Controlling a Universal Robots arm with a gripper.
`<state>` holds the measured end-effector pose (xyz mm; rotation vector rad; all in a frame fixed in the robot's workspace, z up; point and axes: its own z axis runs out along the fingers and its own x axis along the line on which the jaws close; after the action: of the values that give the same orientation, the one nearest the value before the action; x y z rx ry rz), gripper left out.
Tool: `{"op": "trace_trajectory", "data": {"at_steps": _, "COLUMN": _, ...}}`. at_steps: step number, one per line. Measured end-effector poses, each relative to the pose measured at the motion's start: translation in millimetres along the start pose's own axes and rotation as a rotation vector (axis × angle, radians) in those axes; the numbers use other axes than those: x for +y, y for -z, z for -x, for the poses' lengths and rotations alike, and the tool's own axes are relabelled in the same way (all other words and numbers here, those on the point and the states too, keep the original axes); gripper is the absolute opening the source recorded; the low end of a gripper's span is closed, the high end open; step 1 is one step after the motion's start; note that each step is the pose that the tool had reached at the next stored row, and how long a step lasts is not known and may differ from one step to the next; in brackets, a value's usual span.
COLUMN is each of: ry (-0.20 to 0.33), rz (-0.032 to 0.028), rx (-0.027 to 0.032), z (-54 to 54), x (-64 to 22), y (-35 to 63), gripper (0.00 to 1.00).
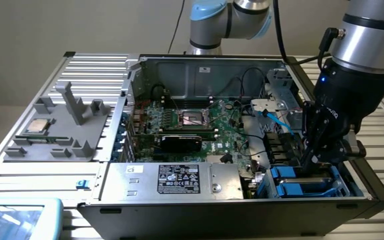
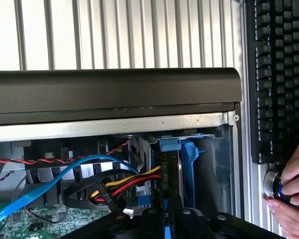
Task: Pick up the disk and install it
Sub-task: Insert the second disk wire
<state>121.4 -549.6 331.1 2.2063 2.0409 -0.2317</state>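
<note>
- My gripper (image 1: 320, 161) reaches down into the drive bay at the corner of the open computer case (image 1: 352, 202), on the exterior view's right; its fingers are drawn nearly together on a thin dark edge, clenched on the disk (image 2: 170, 172)
- In the wrist view the disk stands on edge directly between my fingertips, its blue carrier (image 2: 188, 152) showing on one flank; I judge its long axis to run down into the bay, in line with my approach, so the thing lies straight ahead of the pincer and not to either side
- The blue bay rails (image 1: 299, 181) sit just below and around the fingers in the exterior view; how deep the disk has gone into them I cannot tell
- Just beside the disk run a yellow, red and black power lead (image 2: 132, 180) and a blue data cable (image 2: 55, 179); these are the nearest things that could foul the bay
- Further inward lie the motherboard (image 1: 199, 122) with its open processor socket, and the silver power supply (image 1: 172, 180) with a black sticker along the near wall
- Outside the case, a grey fixture (image 1: 62, 130) holds a small silver chip (image 1: 38, 125) on the exterior view's left
- A keyboard (image 2: 279, 69) lies beyond the case wall, and a person's hand (image 2: 294, 199) rests on a round button beside it
</note>
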Motion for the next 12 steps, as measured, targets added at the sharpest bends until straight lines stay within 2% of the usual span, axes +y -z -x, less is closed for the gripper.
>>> {"op": "trace_trajectory", "data": {"at_steps": 12, "ry": 0.0, "rz": 0.0, "rx": 0.0005, "z": -0.1, "x": 0.0, "y": -0.3, "gripper": 0.16}}
